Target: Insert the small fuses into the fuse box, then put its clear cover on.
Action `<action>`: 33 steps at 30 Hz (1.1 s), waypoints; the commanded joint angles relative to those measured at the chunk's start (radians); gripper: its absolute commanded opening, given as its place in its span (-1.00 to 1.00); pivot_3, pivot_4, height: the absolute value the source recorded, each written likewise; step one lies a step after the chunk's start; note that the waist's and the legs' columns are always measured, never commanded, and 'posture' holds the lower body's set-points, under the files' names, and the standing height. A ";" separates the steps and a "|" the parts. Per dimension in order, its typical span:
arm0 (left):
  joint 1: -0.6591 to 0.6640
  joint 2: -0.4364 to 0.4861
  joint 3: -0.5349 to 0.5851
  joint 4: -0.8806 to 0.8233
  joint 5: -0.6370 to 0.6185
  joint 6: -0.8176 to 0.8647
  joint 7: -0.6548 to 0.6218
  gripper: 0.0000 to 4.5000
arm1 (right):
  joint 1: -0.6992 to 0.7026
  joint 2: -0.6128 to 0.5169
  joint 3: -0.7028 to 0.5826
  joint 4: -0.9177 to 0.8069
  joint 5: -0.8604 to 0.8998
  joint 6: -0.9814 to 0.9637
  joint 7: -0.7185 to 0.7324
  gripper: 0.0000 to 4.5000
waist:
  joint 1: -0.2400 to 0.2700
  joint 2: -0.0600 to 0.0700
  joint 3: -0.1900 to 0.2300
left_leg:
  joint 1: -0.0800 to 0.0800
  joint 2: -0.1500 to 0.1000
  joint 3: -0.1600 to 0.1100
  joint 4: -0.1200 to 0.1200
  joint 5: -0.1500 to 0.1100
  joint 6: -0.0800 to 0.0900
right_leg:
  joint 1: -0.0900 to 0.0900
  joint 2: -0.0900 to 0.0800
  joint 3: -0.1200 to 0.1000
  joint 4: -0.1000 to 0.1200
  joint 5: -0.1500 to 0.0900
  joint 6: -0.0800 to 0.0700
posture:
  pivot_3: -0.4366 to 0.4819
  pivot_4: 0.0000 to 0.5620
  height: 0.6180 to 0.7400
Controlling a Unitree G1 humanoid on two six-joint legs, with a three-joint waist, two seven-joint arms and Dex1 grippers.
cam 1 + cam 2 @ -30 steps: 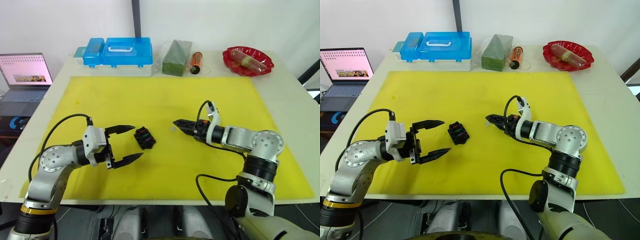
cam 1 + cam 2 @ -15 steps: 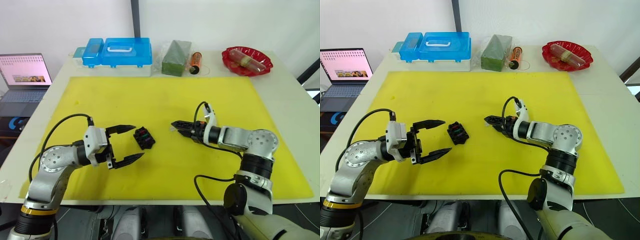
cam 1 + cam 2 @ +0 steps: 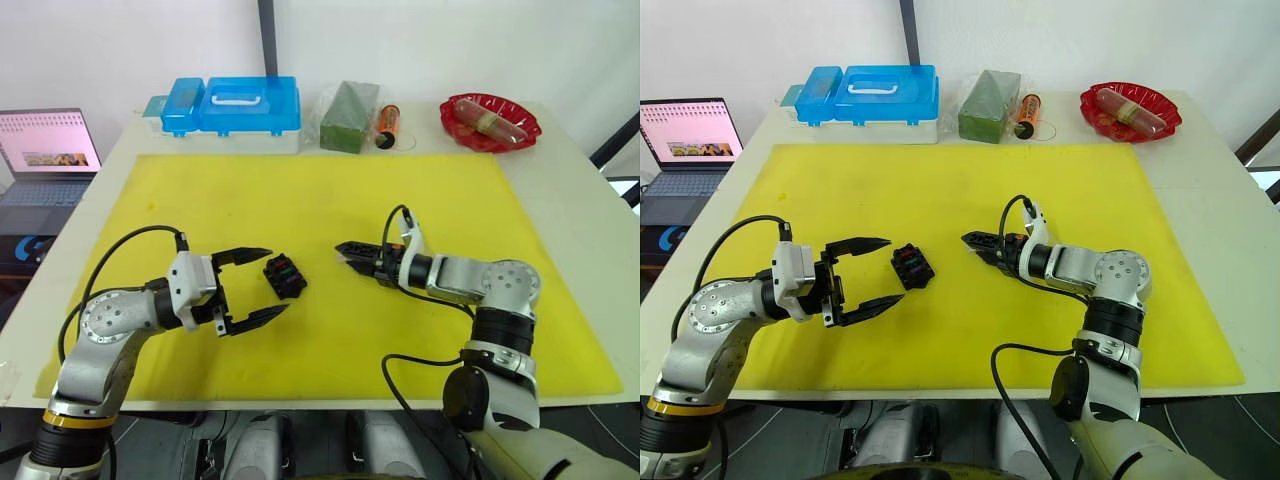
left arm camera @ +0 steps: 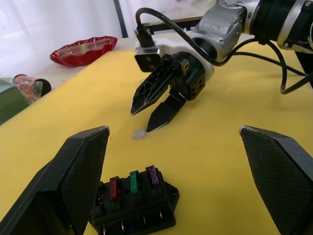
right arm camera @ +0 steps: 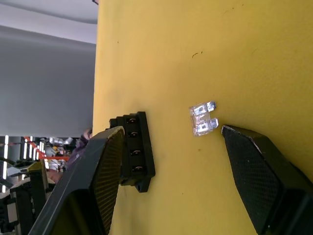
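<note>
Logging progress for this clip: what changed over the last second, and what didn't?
The right gripper crept a little further toward the fuse box, jaws slightly apart, closing in on the pale fuse lying loose on the yellow mat. Nothing was grasped or released. The left gripper stayed open beside the box, which kept its three fuses.

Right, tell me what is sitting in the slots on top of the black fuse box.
The fuse box holds three fuses standing upright in a row: red, green and purple. The box's far side is hidden behind them, so any other slots there cannot be checked.
</note>
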 commanded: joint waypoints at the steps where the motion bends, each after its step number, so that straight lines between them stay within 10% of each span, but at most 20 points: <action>1: -0.001 -0.004 0.004 -0.015 0.000 -0.018 0.010 1.00 | 0.006 0.010 0.036 0.047 -0.032 -0.030 0.021 0.48 | 0.000 0.000 0.000 | 0.000 0.000 0.000 0.000 0.000 0.000 | 0.000 0.001 0.000 0.000 0.000 0.000 | -0.05 -0.47 1.00; 5: -0.010 -0.004 0.006 -0.007 0.001 -0.017 0.011 1.00 | 0.008 0.004 0.052 0.065 -0.050 -0.057 0.040 0.25 | -0.001 0.000 0.000 | 0.001 0.002 0.000 0.000 0.000 0.000 | 0.001 0.002 0.000 0.000 0.000 0.000 | -0.05 -0.47 1.00; 13: -0.009 -0.014 -0.002 -0.012 0.003 -0.012 0.022 1.00 | 0.038 0.026 0.099 0.063 -0.110 -0.098 0.018 -0.96 | 0.001 -0.002 -0.001 | 0.002 0.004 0.000 0.000 0.000 0.000 | 0.001 0.004 0.000 0.000 0.000 -0.001 | -0.05 -0.47 1.00; 26: 0.005 -0.011 -0.002 -0.032 -0.012 -0.001 0.026 1.00 | 0.147 0.111 -0.048 -0.261 -0.019 0.046 -0.090 -0.99 | 0.010 -0.005 -0.003 | 0.004 0.005 -0.001 -0.002 0.000 -0.001 | 0.004 0.001 0.000 -0.003 -0.002 -0.004 | -0.05 -0.47 1.00; 33: 0.082 0.011 0.010 -0.086 -0.035 0.013 0.012 1.00 | 0.334 0.176 -0.128 -0.605 0.399 0.072 -0.399 -0.99 | 0.006 -0.001 -0.002 | -0.003 0.005 -0.002 -0.004 -0.001 0.000 | 0.000 -0.001 -0.002 -0.009 -0.002 -0.004 | -0.05 -0.47 1.00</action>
